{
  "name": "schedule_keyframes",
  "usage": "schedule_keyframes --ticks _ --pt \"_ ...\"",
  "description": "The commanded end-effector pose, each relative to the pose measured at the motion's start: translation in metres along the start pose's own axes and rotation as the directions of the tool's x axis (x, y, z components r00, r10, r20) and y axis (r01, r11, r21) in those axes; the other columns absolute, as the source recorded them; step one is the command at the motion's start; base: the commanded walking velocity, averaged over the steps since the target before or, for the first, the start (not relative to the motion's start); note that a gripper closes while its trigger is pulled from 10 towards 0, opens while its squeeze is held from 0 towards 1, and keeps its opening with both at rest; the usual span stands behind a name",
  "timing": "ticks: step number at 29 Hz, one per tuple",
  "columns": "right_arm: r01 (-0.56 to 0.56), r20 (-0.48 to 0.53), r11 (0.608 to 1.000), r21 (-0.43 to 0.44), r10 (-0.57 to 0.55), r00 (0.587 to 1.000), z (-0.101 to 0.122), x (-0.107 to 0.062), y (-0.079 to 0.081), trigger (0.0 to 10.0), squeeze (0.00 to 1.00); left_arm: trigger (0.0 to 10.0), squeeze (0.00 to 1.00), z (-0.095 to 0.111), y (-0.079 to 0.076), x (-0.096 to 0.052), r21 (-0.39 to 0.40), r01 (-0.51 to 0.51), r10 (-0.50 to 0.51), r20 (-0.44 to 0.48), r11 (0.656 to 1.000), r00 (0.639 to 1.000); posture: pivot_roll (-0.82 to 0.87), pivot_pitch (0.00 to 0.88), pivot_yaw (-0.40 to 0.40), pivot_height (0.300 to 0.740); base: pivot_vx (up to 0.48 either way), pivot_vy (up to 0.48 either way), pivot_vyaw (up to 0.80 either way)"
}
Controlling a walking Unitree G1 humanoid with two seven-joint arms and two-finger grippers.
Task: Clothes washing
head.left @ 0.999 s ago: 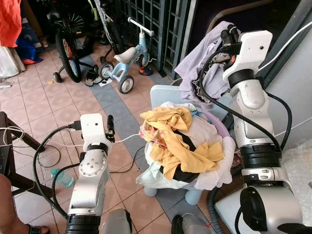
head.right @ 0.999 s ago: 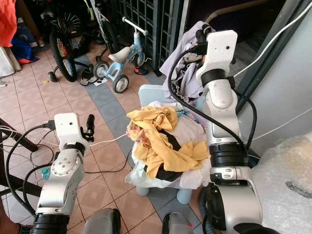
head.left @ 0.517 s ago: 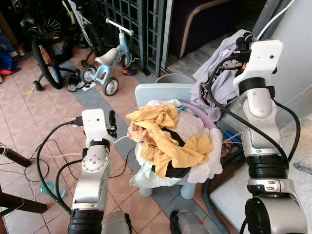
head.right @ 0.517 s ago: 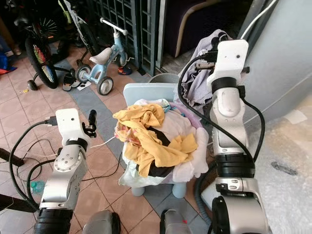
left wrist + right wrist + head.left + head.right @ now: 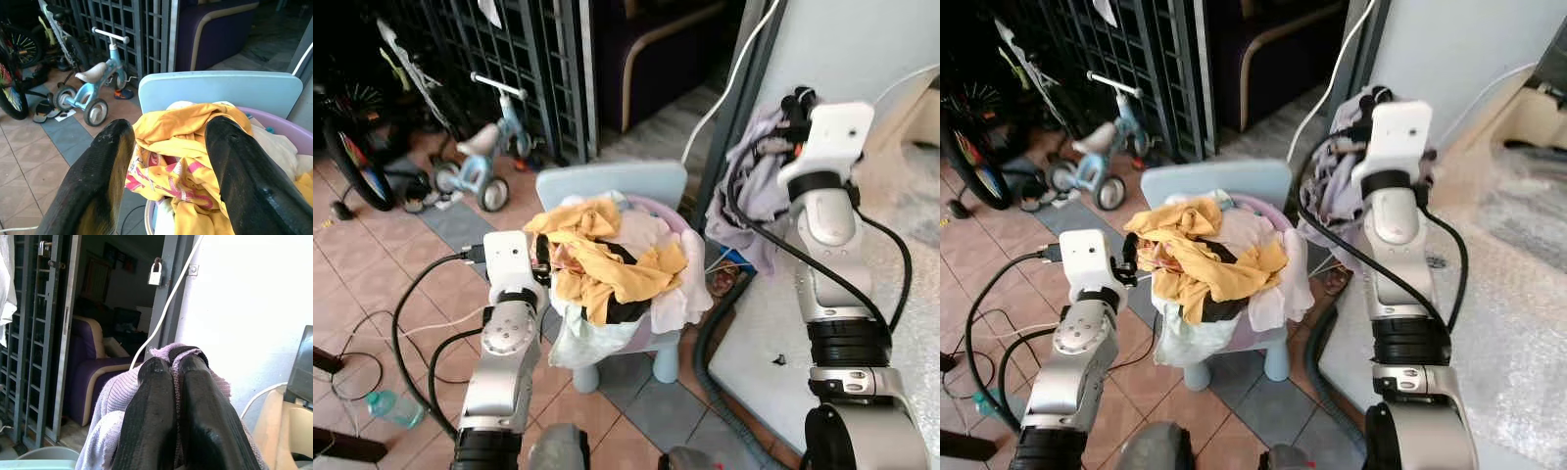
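purple basket [image 5: 286, 128] heaped with yellow clothes [image 5: 597, 257]; right fingers [image 5: 195, 396] pinching lilac garment [image 5: 752, 186]

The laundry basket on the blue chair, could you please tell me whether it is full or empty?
Full: the purple basket is heaped above its rim with clothes, a yellow garment on top, white pieces spilling over the side.

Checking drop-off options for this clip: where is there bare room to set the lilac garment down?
Bare terracotta floor tiles lie between the small blue tricycle and the left gripper. The basket of yellow and white clothes on the pale blue plastic chair is heaped full. The right gripper holds the lilac knit garment beside it.
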State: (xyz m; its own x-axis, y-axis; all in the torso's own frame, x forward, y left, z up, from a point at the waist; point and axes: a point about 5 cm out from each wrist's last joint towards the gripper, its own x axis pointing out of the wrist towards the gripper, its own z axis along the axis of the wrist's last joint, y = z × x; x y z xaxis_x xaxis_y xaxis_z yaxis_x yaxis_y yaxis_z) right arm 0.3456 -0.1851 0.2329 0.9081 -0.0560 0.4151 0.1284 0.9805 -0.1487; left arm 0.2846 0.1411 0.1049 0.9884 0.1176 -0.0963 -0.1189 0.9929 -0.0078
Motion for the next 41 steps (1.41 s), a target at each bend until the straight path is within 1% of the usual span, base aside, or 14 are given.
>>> schedule_keyframes --ticks 1,4,5,10,15,18,24,26,30,32,35,36,39,41 --pt "0.037 0.049 0.999 -0.015 -0.037 0.998 0.011 0.005 -0.004 10.0 0.0 10.0 0.0 0.0 0.003 -0.002 -0.015 0.012 -0.012 0.01 1.0 1.0 0.0 0.048 0.017 0.74 0.0 0.0 -0.79" --pt "0.066 0.063 0.997 -0.041 -0.063 0.996 0.013 0.007 -0.009 10.0 0.0 10.0 0.0 0.003 0.003 -0.002 -0.014 0.036 -0.036 0.037 0.999 0.999 0.0 0.048 0.018 0.74 0.0 0.0 -0.79" --pt "0.091 0.065 0.994 -0.055 -0.087 0.994 0.014 0.009 -0.013 10.0 0.0 10.0 0.0 0.004 0.003 -0.003 -0.011 0.041 -0.04 0.043 0.999 0.998 0.0 0.048 0.018 0.74 0.0 0.0 -0.79" --pt "0.138 0.07 0.986 -0.09 -0.132 0.989 0.015 0.014 -0.022 10.0 0.0 10.0 0.0 0.004 0.004 -0.003 -0.012 0.046 -0.045 0.047 0.999 0.998 0.0 0.048 0.019 0.74 0.0 0.0 -0.79" --pt "0.149 0.084 0.981 -0.121 -0.139 0.987 0.017 0.018 -0.026 10.0 0.0 10.0 0.0 0.004 0.005 -0.004 -0.018 0.055 -0.054 0.054 0.998 0.997 0.0 0.046 0.019 0.74 0.229 0.0 -0.79" --pt "0.14 0.084 0.983 -0.118 -0.13 0.988 0.016 0.018 -0.026 10.0 0.0 10.0 0.0 0.004 0.005 -0.004 -0.02 0.055 -0.054 0.055 0.998 0.997 0.0 0.045 0.018 0.74 0.303 0.0 -0.79" --pt "0.088 0.075 0.99 -0.114 -0.08 0.994 0.014 0.018 -0.019 10.0 0.0 10.0 0.0 0.004 0.005 -0.005 -0.03 0.07 -0.068 0.064 0.997 0.996 0.0 0.042 0.018 0.74 0.411 0.0 -0.13" --pt "0.035 0.067 0.996 -0.079 -0.03 0.997 0.013 0.018 -0.012 10.0 0.0 10.0 0.0 0.004 0.006 -0.005 -0.028 0.066 -0.064 0.064 0.997 0.996 0.0 0.041 0.017 0.74 0.469 0.0 0.0" --pt "-0.001 0.075 0.996 -0.09 0.008 0.997 0.013 0.019 -0.008 10.0 0.0 10.0 0.0 0.004 0.006 -0.005 -0.035 0.062 -0.06 0.062 0.997 0.996 0.0 0.04 0.017 0.74 0.44 0.0 0.0" --pt "-0.031 0.064 0.997 -0.064 0.035 0.997 0.013 0.022 -0.005 10.0 0.0 10.0 0.0 0.004 0.004 -0.004 -0.029 0.068 -0.066 0.063 0.997 0.996 0.0 0.049 0.017 0.74 0.429 0.0 0.0" --pt "-0.059 0.081 0.994 -0.091 0.067 0.994 0.018 0.026 -0.003 10.0 0.0 10.0 0.0 0.004 0.003 -0.005 -0.027 0.069 -0.068 0.06 0.997 0.996 0.0 0.044 0.018 0.74 0.431 0.0 0.0" --pt "-0.063 0.085 0.994 -0.085 0.07 0.994 0.019 0.027 -0.002 10.0 0.0 10.0 0.0 0.003 0.004 -0.005 -0.026 0.068 -0.067 0.057 0.997 0.996 0.0 0.044 0.018 0.74 0.431 0.0 0.0" --pt "-0.08 0.099 0.995 -0.055 0.085 0.991 0.023 0.033 0.001 10.0 0.0 10.0 0.0 0.001 0.004 -0.007 -0.016 0.065 -0.065 0.045 0.998 0.997 0.0 0.048 0.021 0.74 0.433 0.0 0.0" --pt "-0.125 0.105 0.992 -0.025 0.127 0.986 0.028 0.043 0.007 10.0 0.0 10.0 0.0 -0.005 0.01 -0.011 -0.004 0.043 -0.042 0.014 0.999 0.999 0.0 0.048 0.024 0.74 0.36 0.0 0.0"
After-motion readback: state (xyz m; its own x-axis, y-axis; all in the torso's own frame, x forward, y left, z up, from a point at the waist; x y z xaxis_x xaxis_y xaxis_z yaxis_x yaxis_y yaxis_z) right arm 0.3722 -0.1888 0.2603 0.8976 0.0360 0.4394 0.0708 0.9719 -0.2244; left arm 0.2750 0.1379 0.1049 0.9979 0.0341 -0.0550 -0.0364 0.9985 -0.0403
